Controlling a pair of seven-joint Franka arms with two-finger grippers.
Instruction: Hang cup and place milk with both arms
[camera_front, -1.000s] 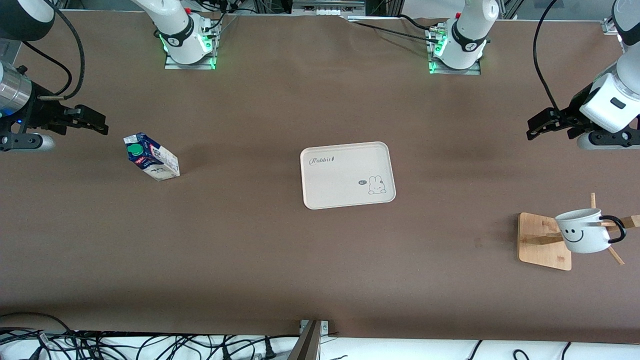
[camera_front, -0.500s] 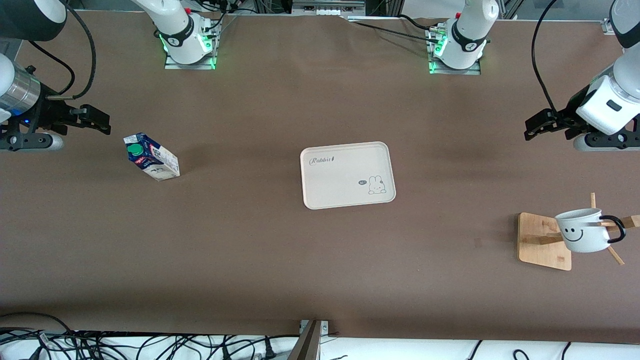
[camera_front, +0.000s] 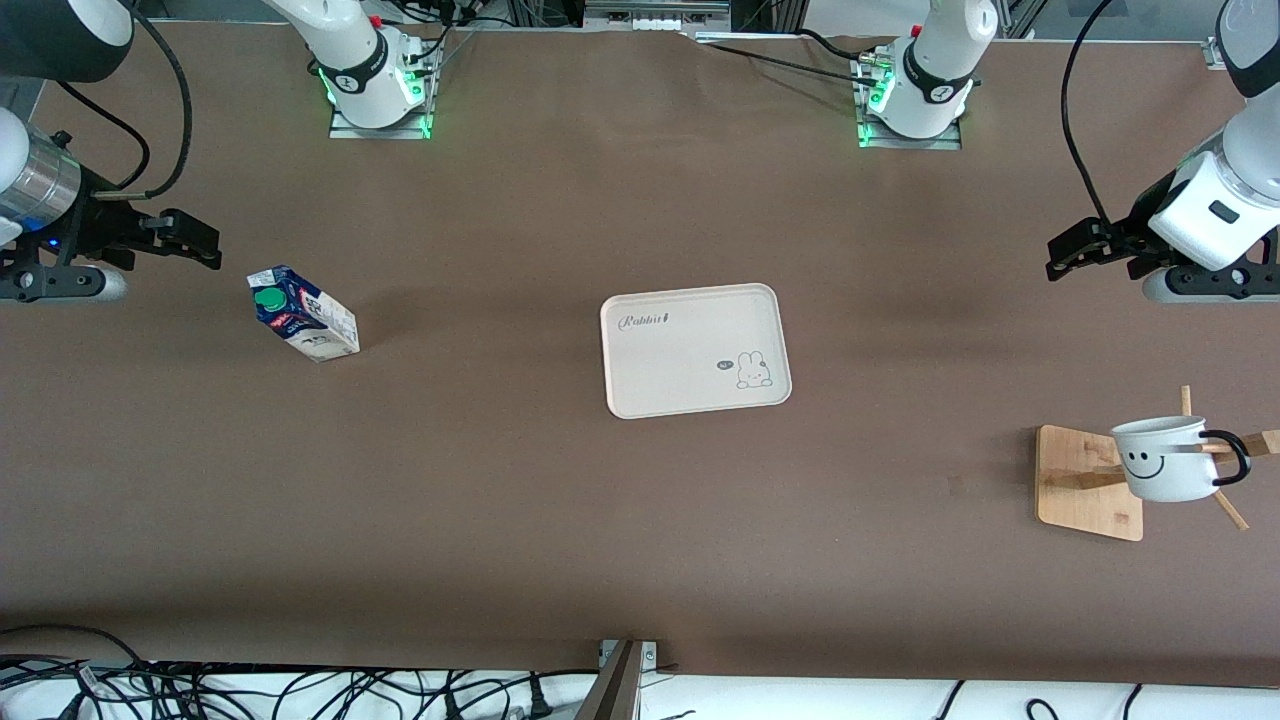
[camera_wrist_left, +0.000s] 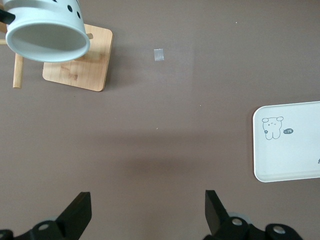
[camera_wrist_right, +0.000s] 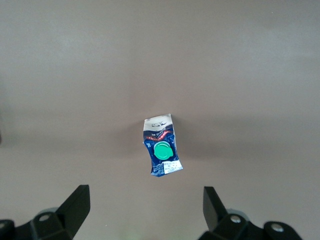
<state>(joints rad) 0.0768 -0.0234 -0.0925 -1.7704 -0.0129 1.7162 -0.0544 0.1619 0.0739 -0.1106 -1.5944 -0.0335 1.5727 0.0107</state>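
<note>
Two task things stand well apart: the cup (camera_front: 1162, 458) hangs by its handle on a peg of the wooden rack (camera_front: 1088, 482) at the left arm's end, the milk (camera_front: 302, 312) upright at the right arm's end. Between them lies the tray (camera_front: 694, 348). Left gripper (camera_front: 1072, 250) hovers spread, empty, over bare table; right gripper (camera_front: 190, 240) likewise, beside the milk.

Taking the tray (camera_front: 695, 350) at mid-counter (camera_front: 560, 520) as the dial's centre, with 12 o'clock toward the robots' bases: the milk (camera_front: 302, 313) stands upright at 9 o'clock, well apart, toward the right arm's end. The wooden rack (camera_front: 1090, 482) stands at 4 o'clock, toward the left arm's end, and the cup (camera_front: 1165, 460) hangs on its peg.
</note>
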